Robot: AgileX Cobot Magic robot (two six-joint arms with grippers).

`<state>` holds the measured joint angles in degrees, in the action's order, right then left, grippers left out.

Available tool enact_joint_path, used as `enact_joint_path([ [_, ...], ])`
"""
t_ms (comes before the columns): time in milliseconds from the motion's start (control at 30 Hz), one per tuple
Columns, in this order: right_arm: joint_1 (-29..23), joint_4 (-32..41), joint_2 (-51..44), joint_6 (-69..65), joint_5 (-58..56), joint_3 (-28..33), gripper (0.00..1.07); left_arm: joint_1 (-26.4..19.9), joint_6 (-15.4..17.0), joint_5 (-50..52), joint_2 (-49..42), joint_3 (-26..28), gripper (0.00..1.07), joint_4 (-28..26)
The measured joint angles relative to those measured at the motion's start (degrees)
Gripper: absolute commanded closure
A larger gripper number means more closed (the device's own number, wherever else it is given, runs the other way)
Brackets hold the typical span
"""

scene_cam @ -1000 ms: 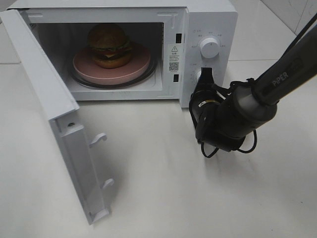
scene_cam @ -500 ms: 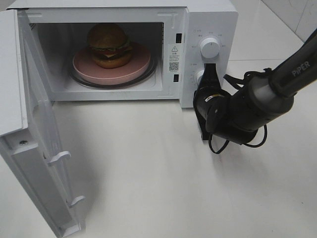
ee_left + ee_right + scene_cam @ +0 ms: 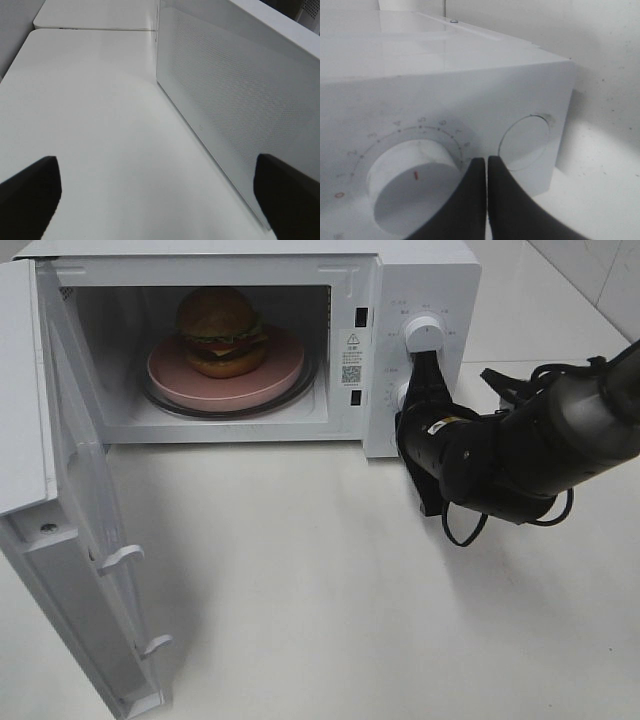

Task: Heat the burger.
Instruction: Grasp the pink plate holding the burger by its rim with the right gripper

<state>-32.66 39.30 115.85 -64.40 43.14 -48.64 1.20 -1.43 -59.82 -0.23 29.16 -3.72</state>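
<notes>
Over the white table (image 3: 300, 590) the right arm (image 3: 545, 440) reaches low, pincer (image 3: 421, 360) together beside the microwave dial (image 3: 424, 333)

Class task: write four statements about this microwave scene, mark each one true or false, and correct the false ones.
1. The hinged door of the white microwave oven stands open. True.
2. The golden-bunned burger lies on the table outside the oven. False: it sits on the round pink plate inside the oven.
3. The right gripper is shut, its tips beside a round white dial knob. True.
4. The left gripper is clamped on the plate. False: it is open, out by the door.
</notes>
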Motion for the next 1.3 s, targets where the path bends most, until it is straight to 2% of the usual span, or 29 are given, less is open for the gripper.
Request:
enact_joint_path([
  [167,0.0,-3.8,-2.7,4.0,-4.8,1.7,1.07,0.0,0.0,0.0,0.0,0.0,0.06,0.0],
  [300,0.0,-8.9,-6.0,12.5,-9.6,1.7,1.07,0.0,0.0,0.0,0.0,0.0,0.06,0.0],
  [433,0.0,-9.5,-8.0,19.7,-13.0,1.7,1.07,0.0,0.0,0.0,0.0,0.0,0.06,0.0],
  [467,0.0,-9.7,-9.0,25.0,-15.4,1.7,1.07,0.0,0.0,0.0,0.0,0.0,0.06,0.0],
  [533,0.0,-9.7,-9.6,27.6,-16.9,1.7,1.07,0.0,0.0,0.0,0.0,0.0,0.06,0.0],
  [567,0.0,-9.7,-10.4,34.0,-20.6,1.7,1.07,0.0,0.0,0.0,0.0,0.0,0.06,0.0],
  [600,0.0,-9.7,-10.4,34.0,-20.6,1.7,1.07,0.0,0.0,0.0,0.0,0.0,0.06,0.0],
  [633,0.0,-9.8,-11.2,40.6,-24.8,1.5,1.07,0.0,0.0,0.0,0.0,0.0,0.06,0.0],
  [667,0.0,-9.8,-11.2,40.6,-24.8,1.5,1.07,0.0,0.0,0.0,0.0,0.0,0.06,0.0],
  [733,0.0,-9.9,-12.7,49.7,-31.5,0.7,1.07,0.0,0.0,0.0,0.0,0.0,0.06,0.0],
  [867,0.0,-11.2,-13.9,57.8,-37.8,-0.5,1.07,0.0,0.0,0.0,0.0,0.0,0.06,0.0],
  [900,0.0,-13.0,-14.4,62.9,-42.3,-1.4,1.07,0.0,0.0,0.0,0.0,0.0,0.06,0.0],
  [1300,0.0,-23.7,-14.7,77.9,-67.2,-8.9,1.07,0.0,0.0,0.0,0.0,0.0,0.06,0.0],
])
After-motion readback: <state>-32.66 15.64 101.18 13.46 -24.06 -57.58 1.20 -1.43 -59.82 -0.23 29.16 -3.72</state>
